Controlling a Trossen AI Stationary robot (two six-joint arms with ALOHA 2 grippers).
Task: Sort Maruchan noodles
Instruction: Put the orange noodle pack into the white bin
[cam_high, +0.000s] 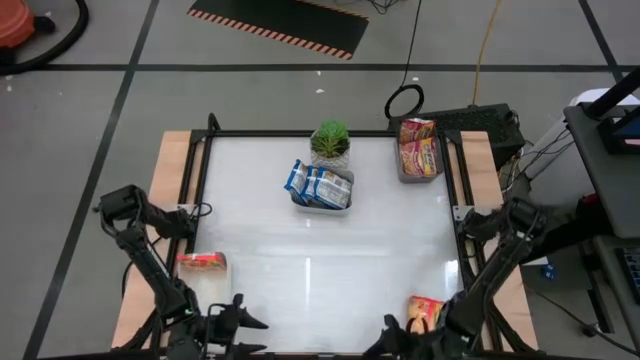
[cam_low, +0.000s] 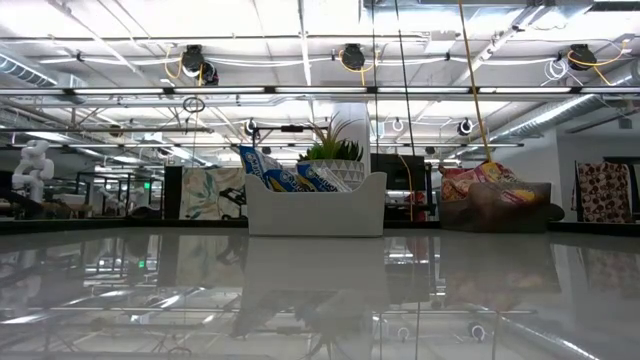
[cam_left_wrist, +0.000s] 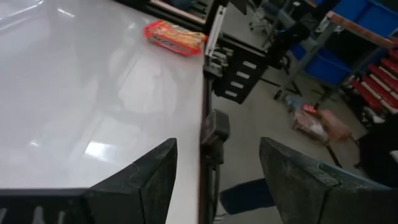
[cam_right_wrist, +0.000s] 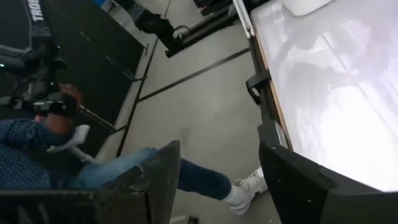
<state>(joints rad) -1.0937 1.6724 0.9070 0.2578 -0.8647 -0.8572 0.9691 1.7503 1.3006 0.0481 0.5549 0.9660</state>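
Blue-white Maruchan packets (cam_high: 320, 186) (cam_low: 275, 170) stand on edge in a white tray (cam_high: 345, 205) (cam_low: 315, 212) at the table's middle. Pink-red and yellow packets (cam_high: 418, 150) (cam_low: 470, 182) fill a grey tray (cam_high: 400, 172) (cam_low: 500, 212) at the far right corner. One orange-red packet (cam_high: 202, 263) sits in a white tray near the left edge. Another packet (cam_high: 425, 311) (cam_left_wrist: 174, 36) lies flat near the near right corner. My left gripper (cam_high: 245, 312) (cam_left_wrist: 217, 180) hangs open at the near edge, left of centre. My right gripper (cam_high: 390, 330) (cam_right_wrist: 217, 180) is open at the near edge on the right.
A small potted plant (cam_high: 330, 141) (cam_low: 335, 150) stands just behind the white tray. A dark frame (cam_high: 200, 170) runs around the white tabletop. A seated person's legs (cam_right_wrist: 186, 177) show beyond the table's near edge. Bare tabletop lies between the trays and the near edge.
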